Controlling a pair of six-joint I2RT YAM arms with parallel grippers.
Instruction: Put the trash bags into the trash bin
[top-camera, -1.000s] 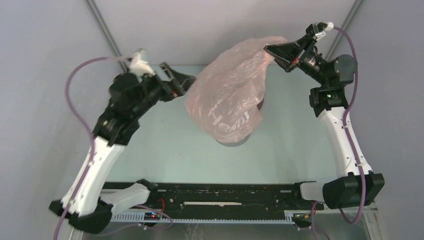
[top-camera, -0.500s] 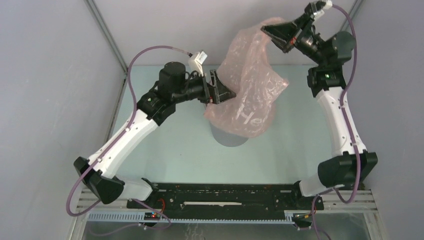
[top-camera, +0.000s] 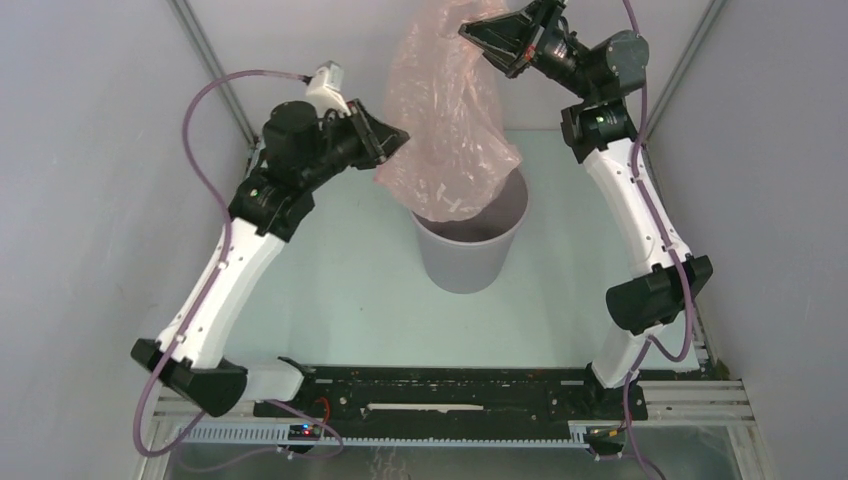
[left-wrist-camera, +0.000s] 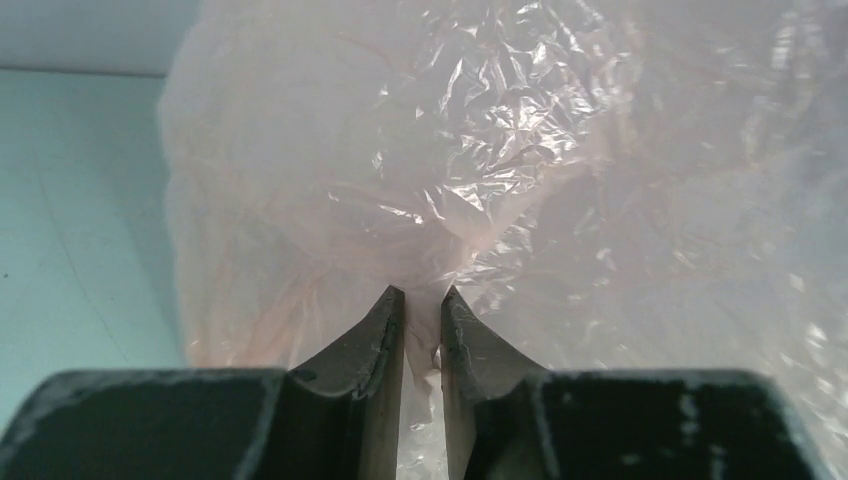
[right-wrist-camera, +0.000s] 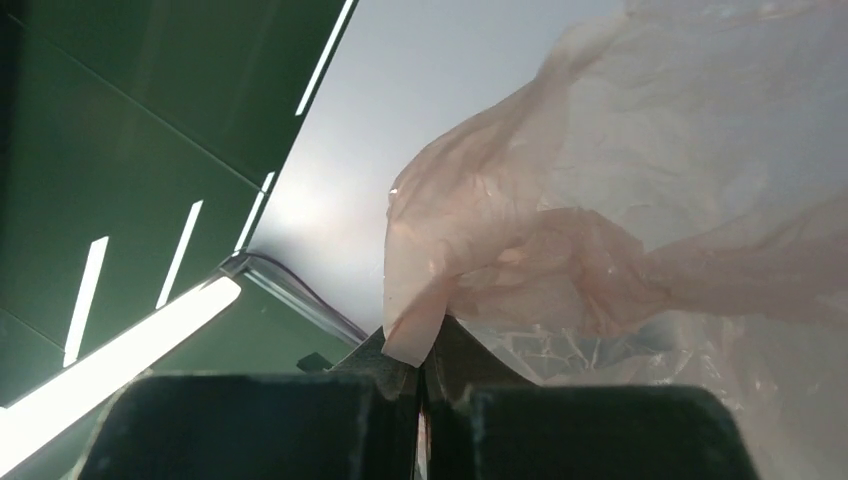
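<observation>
The trash bag (top-camera: 445, 120), thin crinkled pale-pink film, hangs in the air above the round grey trash bin (top-camera: 468, 255), and its lower end dips into the bin's mouth. High at the back, my right gripper (top-camera: 468, 32) is shut on the bag's top edge; the right wrist view shows that edge pinched at the right gripper (right-wrist-camera: 421, 345). From the left, my left gripper (top-camera: 402, 141) meets the bag's side. In the left wrist view the bag (left-wrist-camera: 520, 170) fills the picture, and the left gripper (left-wrist-camera: 423, 298) stands nearly closed, a fold of film caught between its tips.
The bin stands mid-table on the pale green tabletop (top-camera: 340, 270). Grey walls with metal corner posts (top-camera: 215, 65) enclose the back and both sides. A black rail (top-camera: 440, 385) carrying the arm bases runs along the near edge.
My left gripper has swung in from the left and closed on the bag's side. The right gripper has carried the bag's top up and to the left, so the bag now hangs over the bin.
</observation>
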